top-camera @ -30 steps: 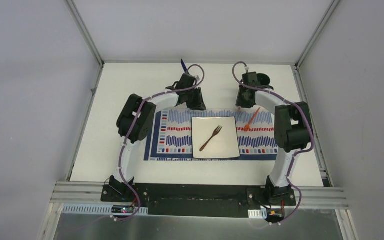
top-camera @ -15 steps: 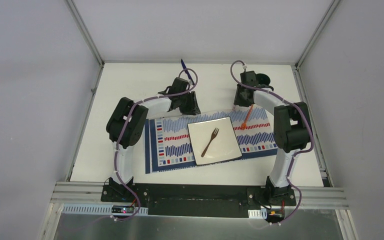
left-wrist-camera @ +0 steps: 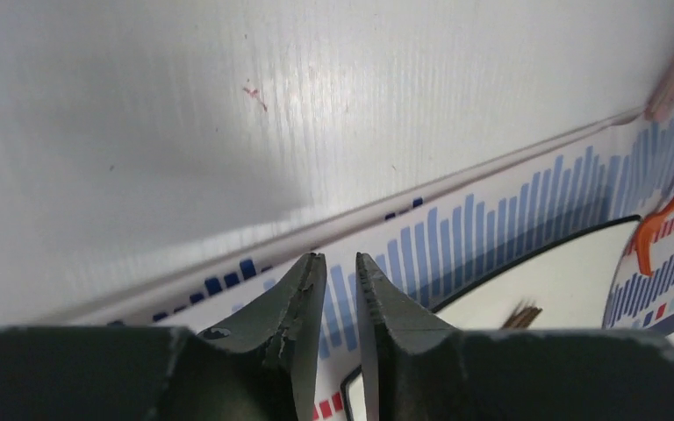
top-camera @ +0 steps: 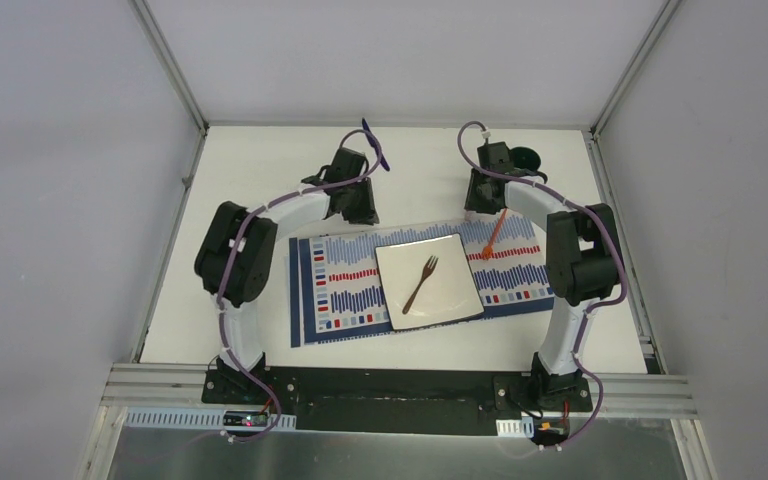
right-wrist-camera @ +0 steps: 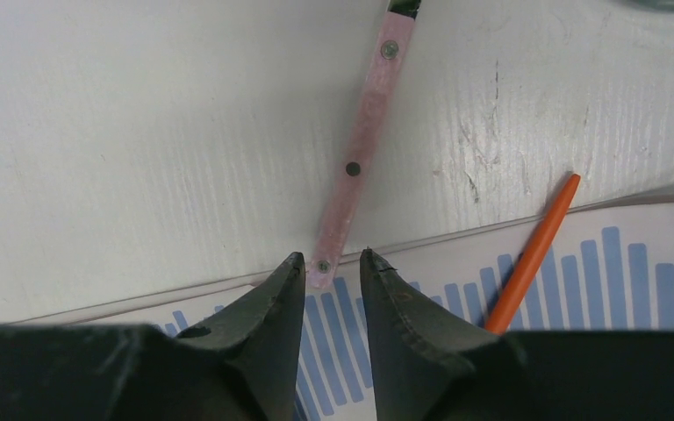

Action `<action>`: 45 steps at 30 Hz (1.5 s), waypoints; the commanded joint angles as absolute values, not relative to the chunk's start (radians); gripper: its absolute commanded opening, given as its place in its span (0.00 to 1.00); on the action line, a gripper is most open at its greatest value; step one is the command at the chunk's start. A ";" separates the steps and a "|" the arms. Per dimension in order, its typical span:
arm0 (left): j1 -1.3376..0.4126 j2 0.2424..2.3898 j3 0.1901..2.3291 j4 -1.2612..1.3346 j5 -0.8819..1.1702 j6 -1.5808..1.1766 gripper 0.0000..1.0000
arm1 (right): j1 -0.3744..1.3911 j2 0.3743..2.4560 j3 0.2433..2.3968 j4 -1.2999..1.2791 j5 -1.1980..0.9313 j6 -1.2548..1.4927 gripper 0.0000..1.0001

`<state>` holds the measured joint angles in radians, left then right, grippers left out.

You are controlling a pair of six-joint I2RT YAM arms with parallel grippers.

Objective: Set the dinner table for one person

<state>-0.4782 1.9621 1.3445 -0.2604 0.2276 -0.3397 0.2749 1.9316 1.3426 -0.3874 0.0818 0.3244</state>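
Observation:
On the white dinner table lies a striped placemat, skewed. A square white plate on it carries a brown fork. An orange utensil lies on the mat's right part. My left gripper hangs over the mat's far edge. Its jaws stand a narrow gap apart with nothing between them. My right gripper is open at the mat's far right edge. The end of a pink knife handle lies between its fingertips. The blade is out of view.
A dark round dish stands at the back right behind the right wrist. A slim blue item shows beside the left wrist. The table's aluminium frame edges and grey walls close in both sides and the back.
The placemat with plate and fork has turned, its left end swinging toward the near edge. My left arm moved left, its jaws widening then narrowing. The right arm hardly moved.

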 commanded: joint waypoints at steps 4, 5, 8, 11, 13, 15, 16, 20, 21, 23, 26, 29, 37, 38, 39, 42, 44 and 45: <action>-0.506 1.682 1.269 -0.257 0.095 -0.286 0.22 | 0.289 1.909 1.337 -0.345 0.071 0.341 0.34; -0.506 1.662 1.269 -0.270 0.089 -0.287 0.21 | 0.291 1.909 1.335 -0.345 0.075 0.342 0.34; -0.509 1.621 1.254 -0.348 0.082 -0.327 0.15 | 0.293 1.903 1.335 -0.348 0.081 0.340 0.34; -0.527 1.572 1.184 -0.383 0.080 -0.390 0.12 | 0.293 1.891 1.340 -0.360 0.088 0.334 0.35; -0.539 1.551 1.136 -0.405 0.079 -0.430 0.11 | 0.293 1.886 1.343 -0.369 0.088 0.334 0.35; -0.544 1.537 1.085 -0.414 0.083 -0.464 0.10 | 0.291 1.879 1.341 -0.369 0.088 0.333 0.35; -0.546 1.529 1.061 -0.413 0.083 -0.476 0.09 | 0.292 1.874 1.339 -0.370 0.095 0.334 0.35; -0.549 1.515 0.978 -0.401 0.073 -0.513 0.07 | 0.269 1.844 1.332 -0.367 0.105 0.341 0.35; -0.549 1.515 0.960 -0.389 0.074 -0.521 0.06 | 0.259 1.837 1.334 -0.362 0.092 0.345 0.35; -0.549 1.518 0.935 -0.374 0.078 -0.532 0.06 | 0.245 1.832 1.344 -0.364 0.086 0.348 0.35; -0.549 1.530 0.908 -0.351 0.077 -0.540 0.06 | 0.235 1.826 1.359 -0.372 0.080 0.348 0.36; -0.549 1.550 0.900 -0.334 0.081 -0.541 0.05 | 0.233 1.835 1.377 -0.386 0.079 0.344 0.36; -0.549 1.611 0.891 -0.283 0.075 -0.543 0.05 | 0.233 1.873 1.407 -0.394 0.069 0.341 0.37; -0.549 1.620 0.893 -0.278 0.074 -0.543 0.05 | 0.233 1.879 1.415 -0.397 0.065 0.340 0.37; -0.549 1.629 0.893 -0.276 0.074 -0.544 0.05 | 0.233 1.882 1.422 -0.401 0.065 0.340 0.37; -0.548 1.670 0.904 -0.271 0.074 -0.552 0.03 | 0.234 1.890 1.442 -0.411 0.066 0.335 0.37; -0.546 1.702 0.919 -0.273 0.085 -0.555 0.03 | 0.234 1.897 1.457 -0.419 0.063 0.331 0.37; -0.545 1.716 0.926 -0.271 0.086 -0.557 0.03 | 0.233 1.900 1.465 -0.425 0.065 0.329 0.37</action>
<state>-0.5419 1.6455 0.9073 -0.3038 0.1040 -0.5381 0.2314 1.8908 1.3979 -0.4160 0.0727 0.3344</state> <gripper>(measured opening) 0.032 0.366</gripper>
